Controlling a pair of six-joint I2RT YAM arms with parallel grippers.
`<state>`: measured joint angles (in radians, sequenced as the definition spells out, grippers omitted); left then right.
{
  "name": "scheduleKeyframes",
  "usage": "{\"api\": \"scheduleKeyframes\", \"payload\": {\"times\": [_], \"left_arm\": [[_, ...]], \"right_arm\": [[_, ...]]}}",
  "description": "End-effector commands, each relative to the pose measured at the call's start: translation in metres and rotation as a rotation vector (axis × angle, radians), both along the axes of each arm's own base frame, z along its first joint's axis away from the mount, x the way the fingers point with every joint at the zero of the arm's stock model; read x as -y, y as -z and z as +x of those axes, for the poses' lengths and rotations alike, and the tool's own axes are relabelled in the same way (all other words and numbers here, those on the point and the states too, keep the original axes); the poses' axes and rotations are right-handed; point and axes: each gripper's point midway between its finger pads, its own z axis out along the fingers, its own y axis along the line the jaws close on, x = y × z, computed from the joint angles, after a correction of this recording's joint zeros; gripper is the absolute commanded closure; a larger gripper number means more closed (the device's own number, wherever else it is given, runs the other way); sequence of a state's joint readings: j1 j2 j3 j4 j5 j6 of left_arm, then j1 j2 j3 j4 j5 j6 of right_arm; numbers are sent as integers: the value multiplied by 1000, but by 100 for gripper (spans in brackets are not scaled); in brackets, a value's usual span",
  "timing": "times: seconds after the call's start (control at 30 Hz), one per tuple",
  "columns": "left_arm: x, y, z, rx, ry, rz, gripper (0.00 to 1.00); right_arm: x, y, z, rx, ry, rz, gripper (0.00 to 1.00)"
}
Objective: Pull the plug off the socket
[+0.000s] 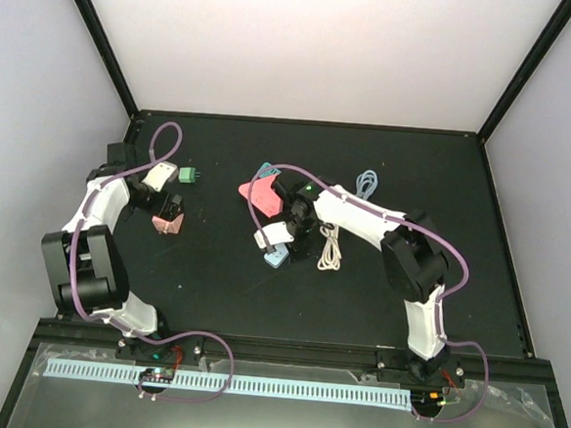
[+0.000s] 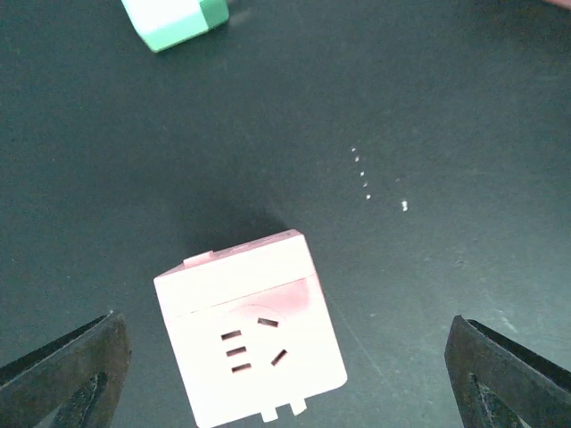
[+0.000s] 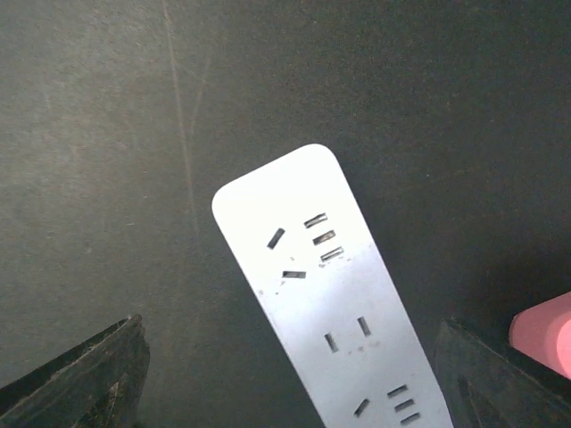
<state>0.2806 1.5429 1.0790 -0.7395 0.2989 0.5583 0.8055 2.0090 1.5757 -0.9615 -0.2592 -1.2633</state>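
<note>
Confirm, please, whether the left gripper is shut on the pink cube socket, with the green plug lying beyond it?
Not shut: the left wrist view shows the left gripper open, its fingers wide apart either side of the pink cube socket, not touching it. The green plug does lie beyond it.

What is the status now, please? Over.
Left gripper open over pink cube socket. Right gripper open over white flat power strip. No plug in either's visible outlets. Green plastic plug lies apart.

Green plug (image 2: 175, 20) lies apart from pink cube socket (image 2: 254, 334)
</note>
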Motion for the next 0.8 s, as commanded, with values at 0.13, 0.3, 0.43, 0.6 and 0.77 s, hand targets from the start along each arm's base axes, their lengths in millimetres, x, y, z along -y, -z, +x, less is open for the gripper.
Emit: {"api": "scheduleKeyframes", "payload": {"times": [0.13,0.3,0.43,0.6,0.77], "left_arm": [[14,-41,-9,70,39,-49,1],[19,-49,-13,88,49,-62,1],[24,-56,-17,99,60,-86,1],[29,-68,-18,133,74,-101,1],[33,-72,-19,140,83,-121,1]], "right_arm": [[-13,18,17,87,-50,-26,10],[-12,35,9,111,-101,-68,12],[-11,42,6,120,-134,-92,14],[-4,53,9,145,-188,-146,18],[2,58,10,165,-233,-186,25]]}}
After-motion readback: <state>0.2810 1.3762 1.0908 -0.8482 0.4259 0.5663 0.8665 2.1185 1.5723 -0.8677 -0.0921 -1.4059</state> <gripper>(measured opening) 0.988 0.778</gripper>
